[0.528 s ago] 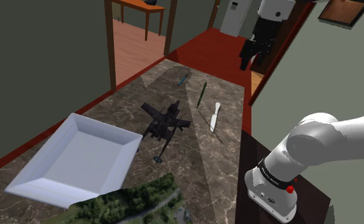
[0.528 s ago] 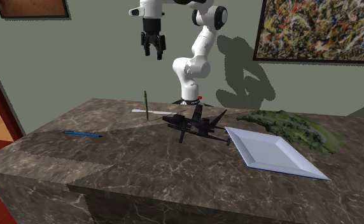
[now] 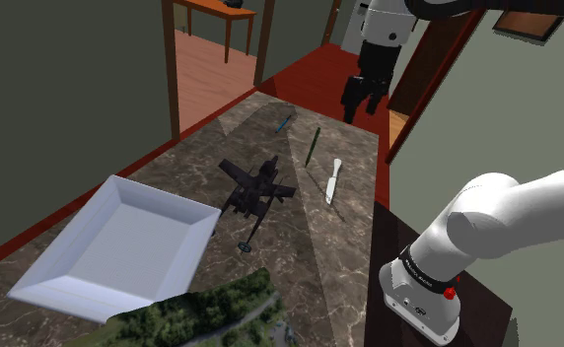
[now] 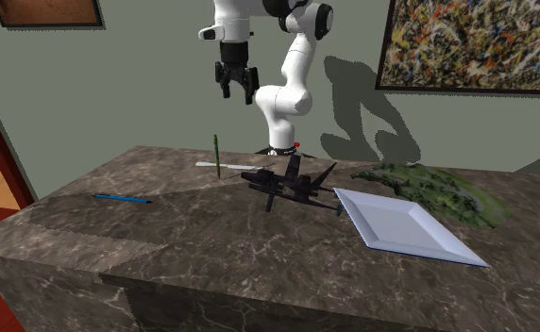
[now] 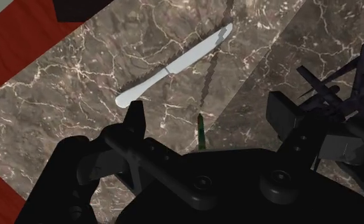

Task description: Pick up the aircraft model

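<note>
The aircraft model (image 3: 256, 187) is a dark, helicopter-like craft standing on the marble table top (image 3: 300, 242); in the second exterior view the model (image 4: 291, 183) sits mid-table. My gripper (image 3: 358, 100) hangs high over the table's far end, well above and apart from the model, fingers spread and empty. From the second exterior view the gripper (image 4: 237, 83) hovers above the green pen. In the wrist view the gripper (image 5: 209, 114) is open, its fingers (image 5: 135, 118) apart, with part of the model (image 5: 356, 95) off to one side.
A white square plate (image 3: 122, 242) lies beside the model, with a green mossy mat (image 3: 211, 311) past it. A white knife (image 3: 331, 180) and a green pen lie under the gripper's end, a blue pen off to the side. Red floor (image 3: 334, 74) lies beyond.
The arm has swung: the gripper moved to the shoulder view's left and a little lower, toward the table's far end. The model and other objects have not moved.
</note>
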Controlling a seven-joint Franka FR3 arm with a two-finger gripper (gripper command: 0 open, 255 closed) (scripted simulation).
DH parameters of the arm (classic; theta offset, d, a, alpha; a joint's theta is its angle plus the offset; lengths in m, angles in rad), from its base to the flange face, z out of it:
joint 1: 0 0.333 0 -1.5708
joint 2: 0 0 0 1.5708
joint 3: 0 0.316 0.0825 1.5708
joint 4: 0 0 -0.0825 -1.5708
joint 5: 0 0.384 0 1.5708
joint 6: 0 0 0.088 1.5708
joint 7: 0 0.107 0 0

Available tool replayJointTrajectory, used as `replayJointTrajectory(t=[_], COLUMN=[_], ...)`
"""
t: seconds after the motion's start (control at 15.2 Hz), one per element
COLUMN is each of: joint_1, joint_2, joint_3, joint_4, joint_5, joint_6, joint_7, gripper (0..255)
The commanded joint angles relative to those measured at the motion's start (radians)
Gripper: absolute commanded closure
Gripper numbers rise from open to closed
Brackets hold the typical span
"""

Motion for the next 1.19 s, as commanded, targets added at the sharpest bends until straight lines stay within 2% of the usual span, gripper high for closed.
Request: replayJointTrajectory(t=[0.0, 0.59, 1.12], joint_1=[0.021, 0.113, 0.189], joint_2=[0.051, 0.283, 0.510], joint_3=[0.026, 0.152, 0.262], joint_4=[0.006, 0.068, 0.168], joint_5=[0.019, 0.089, 0.110], joint_6=[0.028, 0.129, 0.198], joint_7=[0.003, 0.026, 0.054], gripper=[0, 0, 0])
